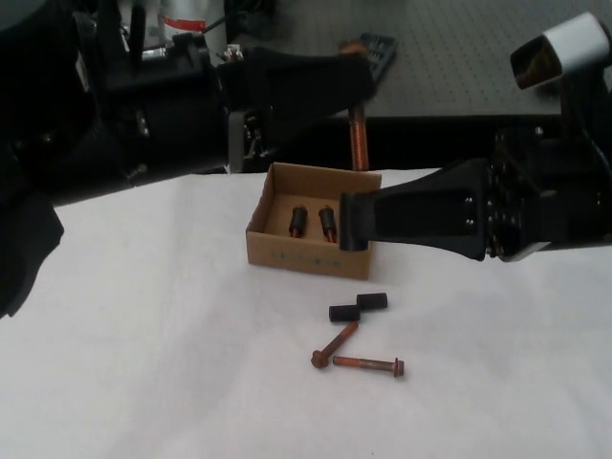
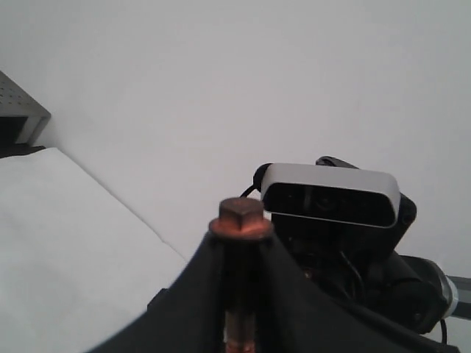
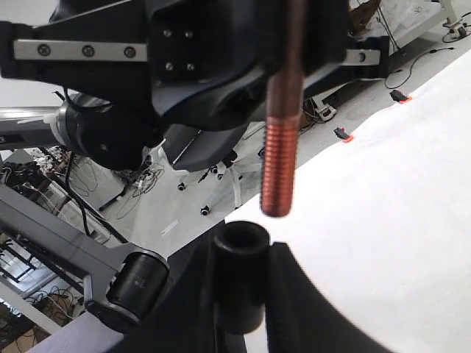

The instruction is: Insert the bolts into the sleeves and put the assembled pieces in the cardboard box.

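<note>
The bolt (image 3: pixel 282 147) in the left claw (image 2: pixel 241 248) was coppery metal with a dull sheen. Its shank was smooth higher up and ridged with thread toward the tip. The sleeve (image 3: pixel 240 276) in the right claw (image 3: pixel 241 254) looked smooth, matt and black, perhaps plastic or blackened metal. Both claws were matt black and plastic-looking. The cardboard box (image 1: pixel 306 256) was plain brown board without gloss. The desk (image 1: pixel 143 335) had a white, matt, paper-like surface. A loose bolt (image 1: pixel 369 363) lying on it showed the same rusty copper finish.
</note>
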